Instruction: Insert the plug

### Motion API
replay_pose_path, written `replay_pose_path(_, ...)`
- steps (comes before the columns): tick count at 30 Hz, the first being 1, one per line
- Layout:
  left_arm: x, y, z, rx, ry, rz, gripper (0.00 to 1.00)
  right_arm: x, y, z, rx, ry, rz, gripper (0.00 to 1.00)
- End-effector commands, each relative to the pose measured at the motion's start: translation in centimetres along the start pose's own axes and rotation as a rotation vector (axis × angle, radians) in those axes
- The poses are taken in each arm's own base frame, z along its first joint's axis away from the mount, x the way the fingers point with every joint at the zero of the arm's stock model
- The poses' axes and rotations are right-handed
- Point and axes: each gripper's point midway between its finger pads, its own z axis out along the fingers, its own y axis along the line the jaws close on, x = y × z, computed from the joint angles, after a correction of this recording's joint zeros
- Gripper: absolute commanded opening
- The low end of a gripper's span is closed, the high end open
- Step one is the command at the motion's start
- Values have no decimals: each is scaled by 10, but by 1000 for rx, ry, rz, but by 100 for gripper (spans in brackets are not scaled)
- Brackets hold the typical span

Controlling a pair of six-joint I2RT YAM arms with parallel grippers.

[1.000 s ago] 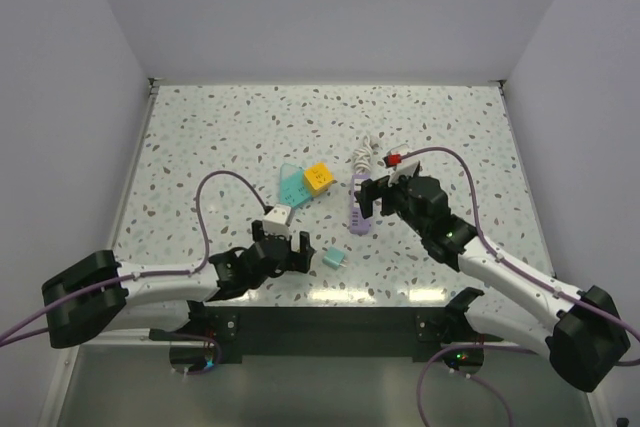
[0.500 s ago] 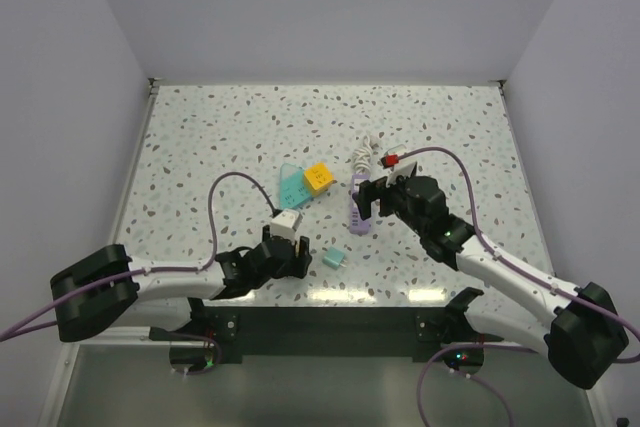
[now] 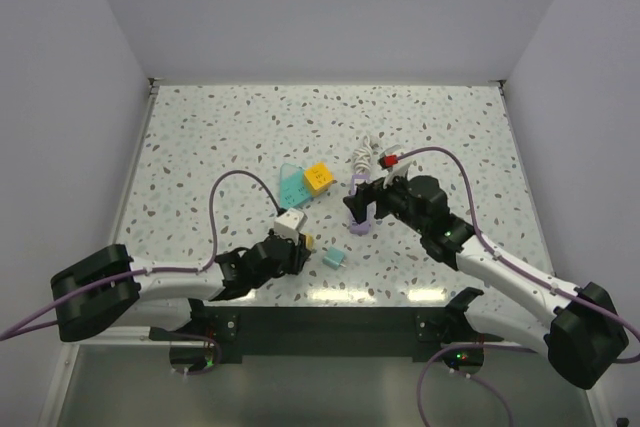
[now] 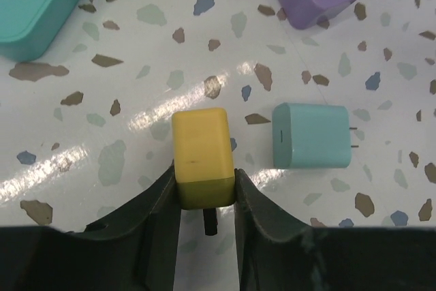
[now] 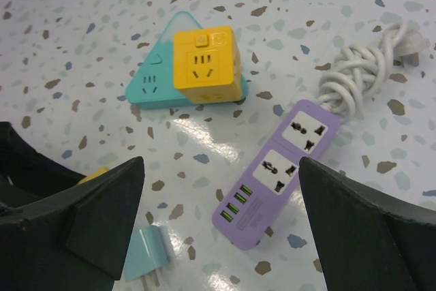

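My left gripper (image 4: 204,180) is shut on a small yellow plug (image 4: 201,151) that rests on the speckled table, one dark prong showing behind it between the fingers. In the top view this gripper (image 3: 296,249) sits near the front edge. A teal plug (image 4: 312,135) lies just right of the yellow one, apart from it. My right gripper (image 5: 220,163) hangs open above a purple power strip (image 5: 276,175), nothing between its fingers. From above, that gripper (image 3: 362,205) covers most of the strip (image 3: 360,228).
A yellow cube socket (image 5: 206,66) rests on a teal triangular socket (image 5: 151,86) behind the plugs. The strip's coiled white cord (image 5: 361,73) lies at the back right. Grey walls close in the table (image 3: 230,127) on three sides.
The left jaws have closed from wide open onto the yellow plug. The right gripper has shifted slightly forward and left over the purple strip, still open.
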Motion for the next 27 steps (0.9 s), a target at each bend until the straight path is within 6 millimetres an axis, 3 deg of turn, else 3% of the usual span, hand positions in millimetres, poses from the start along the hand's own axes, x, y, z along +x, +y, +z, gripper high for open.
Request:
replay_pose_path(1,-61,-19,-2,65,-253,15,0,-18,34,-1,-173,-59,78,98)
replay_pose_path(3,-83,-25,-6,87,-332,63,0,-23,51,-3,-258,-65,126,98)
replay_pose_path(8,-140,-48,-14,123,-507,164,0,-25,66,-2,-335,-54,211,97)
replay_pose_path(13,-175,-61,-27,152,-643,218,0,-19,78,8,-397,-25,286,96)
replay_pose_path(17,-188,-68,-30,155,-683,252,0,-16,84,11,-431,-16,311,96)
replay_pose_path(23,-191,-70,-29,155,-695,286,0,-16,86,13,-444,-20,322,92)
replay_pose_path(26,-189,-68,-29,149,-693,285,0,-16,86,13,-448,-24,327,76)
replay_pose_path(27,-188,-68,-28,148,-690,287,0,-17,86,13,-450,-28,328,67)
